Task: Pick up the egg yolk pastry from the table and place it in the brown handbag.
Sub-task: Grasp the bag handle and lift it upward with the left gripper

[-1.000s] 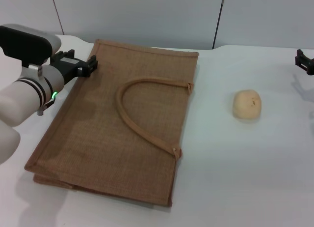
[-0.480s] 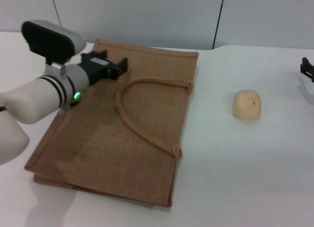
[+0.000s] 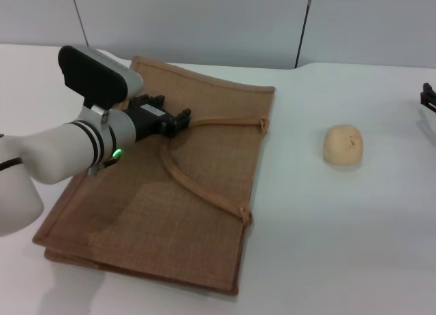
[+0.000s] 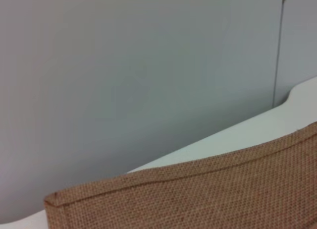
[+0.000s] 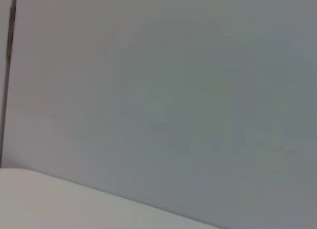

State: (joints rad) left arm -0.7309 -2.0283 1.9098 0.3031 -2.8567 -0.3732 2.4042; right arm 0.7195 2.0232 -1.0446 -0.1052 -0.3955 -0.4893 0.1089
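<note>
The egg yolk pastry (image 3: 343, 144), a small pale beige ball, lies on the white table (image 3: 340, 247) to the right of the brown handbag (image 3: 136, 206). The handbag lies flat, with its curved handle (image 3: 197, 185) on top. My left gripper (image 3: 178, 120) is over the bag's far part, at the top of the handle, which runs straight from it to the bag's right edge. The left wrist view shows mostly the wall, with a strip of table and the bag's woven edge (image 4: 223, 189) below. My right gripper (image 3: 429, 97) shows only partly at the far right edge, away from the pastry.
A grey wall (image 3: 204, 22) runs behind the table's far edge. Bare white tabletop lies around the pastry and in front of the bag. The right wrist view shows only the wall and a strip of table (image 5: 29, 199).
My left arm has swung right from the bag's far left corner onto the handle. The handle's arch has flattened and the bag's far right corner has shifted nearer. The right gripper has drawn back towards the right edge.
</note>
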